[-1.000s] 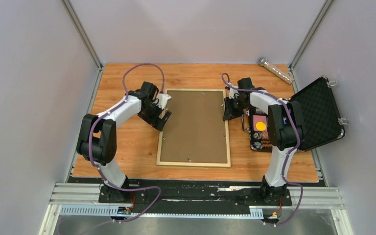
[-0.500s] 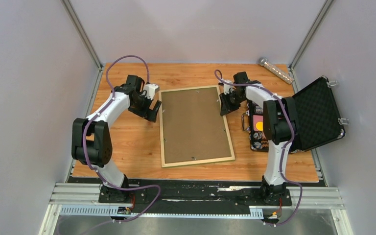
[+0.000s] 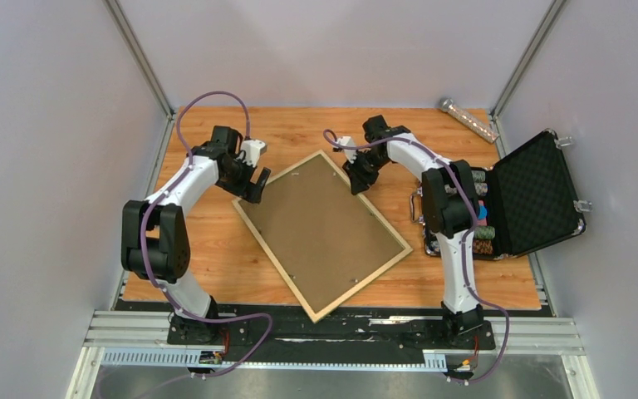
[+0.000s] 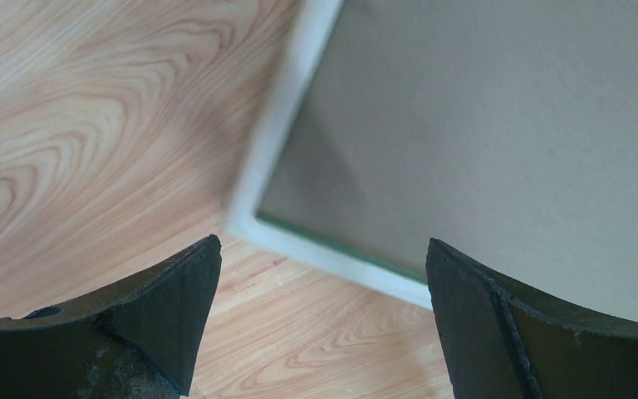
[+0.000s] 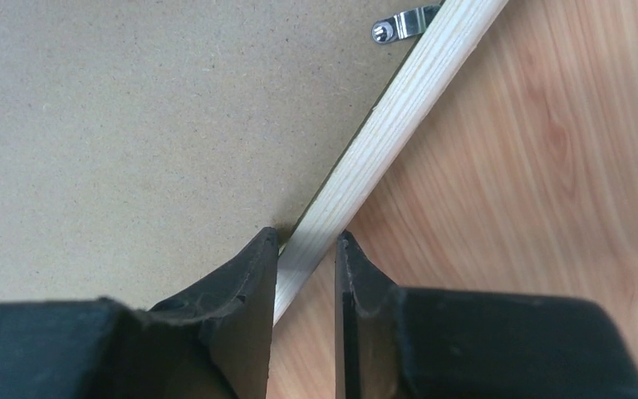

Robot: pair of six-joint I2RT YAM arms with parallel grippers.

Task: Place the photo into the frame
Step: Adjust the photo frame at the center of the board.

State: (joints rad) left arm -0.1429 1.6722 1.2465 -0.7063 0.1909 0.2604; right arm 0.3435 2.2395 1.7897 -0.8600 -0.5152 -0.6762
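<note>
We see both arms stretched forward, wrists turned inward toward each other. We note the left end effector (image 3: 253, 184) angled downward with jaws spread wide, holding nothing. The right end effector (image 3: 357, 179) points down, its fingers (image 5: 241, 283) pinched on a rail of the frame (image 5: 399, 108).

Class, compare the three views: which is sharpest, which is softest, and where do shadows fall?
Top external: even, diffuse light, faint shadows, all sharp. Left wrist: softest; the frame corner looks washed out, a dim shadow lies on the backing board, and the open left end effector is dark. Right wrist: sharpest; crisp wood grain on the frame where the right end effector grips it.
</note>
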